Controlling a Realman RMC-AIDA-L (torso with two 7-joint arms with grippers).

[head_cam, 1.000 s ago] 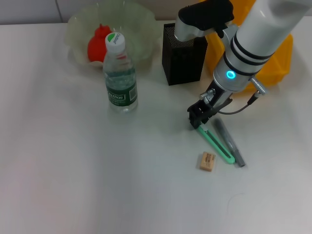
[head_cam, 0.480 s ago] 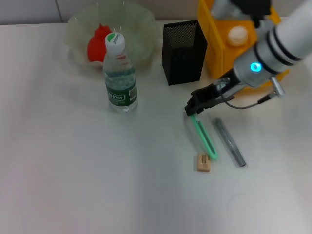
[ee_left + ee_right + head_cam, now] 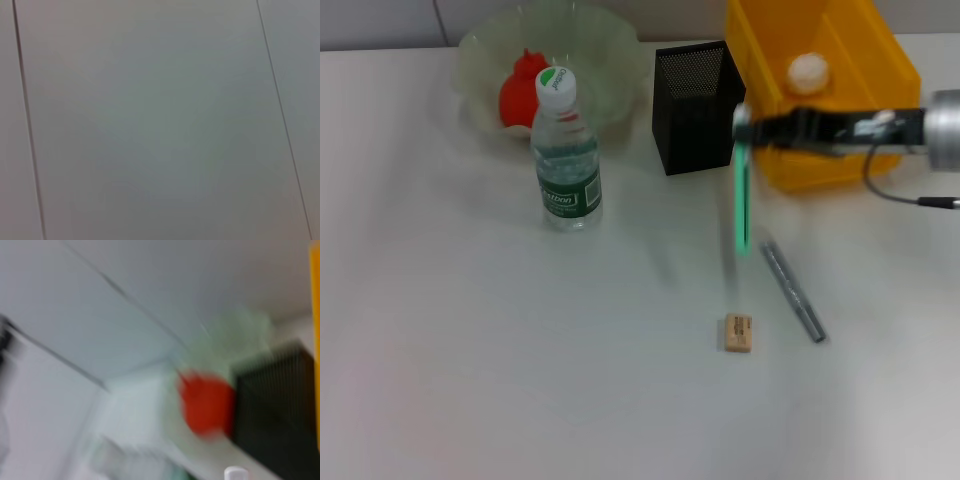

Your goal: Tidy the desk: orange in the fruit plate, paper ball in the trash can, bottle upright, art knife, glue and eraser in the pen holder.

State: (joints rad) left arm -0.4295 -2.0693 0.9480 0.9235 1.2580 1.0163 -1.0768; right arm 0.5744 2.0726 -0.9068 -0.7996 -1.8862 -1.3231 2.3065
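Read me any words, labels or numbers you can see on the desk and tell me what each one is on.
Nothing reads clearly.
Bottle cap: small print, too blurred to read.
Bottle's green label: white lettering, too small to read.
Eraser: dark print on its wrapper, too small to read.
Pen holder, yellow trash can, fruit plate and the grey pen-shaped item: no text visible.
Green knife held by the right claw: no text visible.
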